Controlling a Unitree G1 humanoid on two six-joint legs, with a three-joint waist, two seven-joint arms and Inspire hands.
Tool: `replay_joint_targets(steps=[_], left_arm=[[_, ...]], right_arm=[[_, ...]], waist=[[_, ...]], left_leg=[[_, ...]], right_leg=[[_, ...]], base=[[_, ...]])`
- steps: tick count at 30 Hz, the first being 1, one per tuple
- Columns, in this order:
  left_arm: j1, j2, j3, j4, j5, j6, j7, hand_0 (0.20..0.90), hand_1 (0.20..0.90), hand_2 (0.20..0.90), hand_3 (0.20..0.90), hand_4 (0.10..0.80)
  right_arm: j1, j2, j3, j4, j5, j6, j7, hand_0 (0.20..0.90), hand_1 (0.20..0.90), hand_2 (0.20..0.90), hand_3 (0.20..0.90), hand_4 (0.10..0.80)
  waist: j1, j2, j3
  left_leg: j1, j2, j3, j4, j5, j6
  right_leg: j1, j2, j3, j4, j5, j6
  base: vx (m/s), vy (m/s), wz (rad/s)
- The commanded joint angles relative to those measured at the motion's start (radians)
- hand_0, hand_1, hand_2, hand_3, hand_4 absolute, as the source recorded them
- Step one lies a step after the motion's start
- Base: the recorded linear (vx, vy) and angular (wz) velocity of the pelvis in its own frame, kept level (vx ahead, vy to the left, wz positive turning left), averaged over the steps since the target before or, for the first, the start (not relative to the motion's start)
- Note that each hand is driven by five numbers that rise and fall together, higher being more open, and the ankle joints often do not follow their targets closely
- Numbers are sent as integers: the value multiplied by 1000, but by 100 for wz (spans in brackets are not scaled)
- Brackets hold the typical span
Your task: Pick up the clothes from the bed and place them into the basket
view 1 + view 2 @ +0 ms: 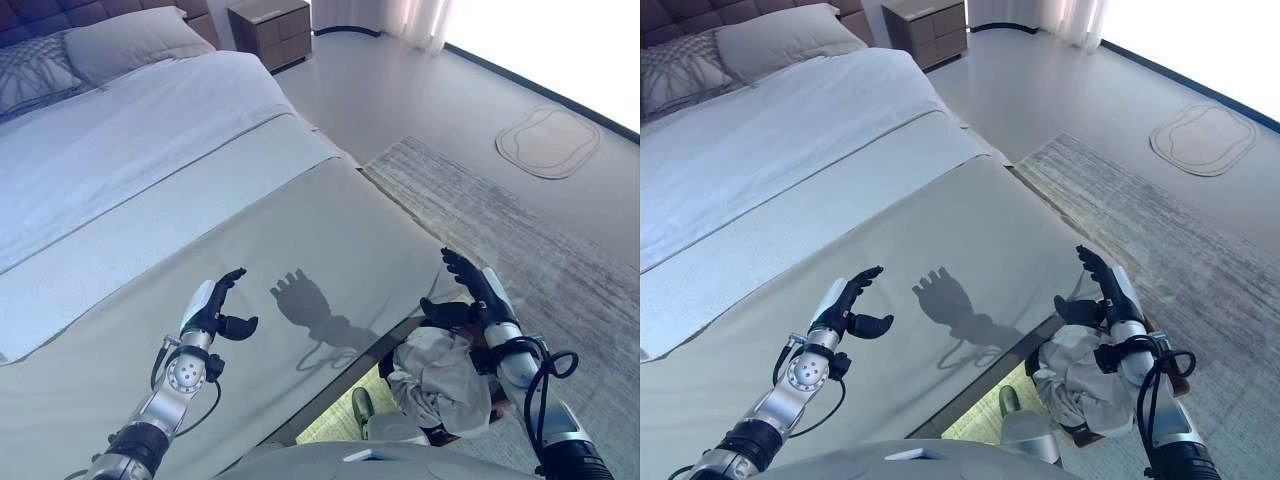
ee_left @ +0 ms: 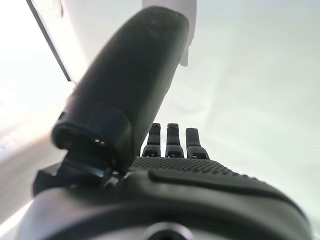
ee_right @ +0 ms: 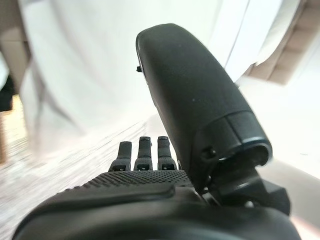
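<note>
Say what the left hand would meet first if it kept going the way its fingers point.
The left hand hangs open over the grey-green bedspread; its line looks free, probably grazing that cover farther up the bed.

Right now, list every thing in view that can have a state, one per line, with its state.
Left hand: open, empty, held above the bed.
Right hand: open, empty, held off the bed's corner.
Clothes: crumpled in a heap below the right hand, off the bed.
Bed: made, cover smooth, no clothes on it.
Pillow: lying at the head of the bed.
Nightstand: drawers closed.
</note>
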Motion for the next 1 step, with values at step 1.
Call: replay_joint_targets(steps=[1], left_arm=[[-25,40,84,-72,-11,-96,21,900,900,900,900,800]], right_arm=[[-60,-28,-15,-83,9,-79,-29,900,900,900,900,800]], waist=[[15,-23,-63]], left_leg=[[-1,-46,-10,47,-88,31]], right_leg=[[-14,26,-26,100,-89,13]], base=[[47,7,5]])
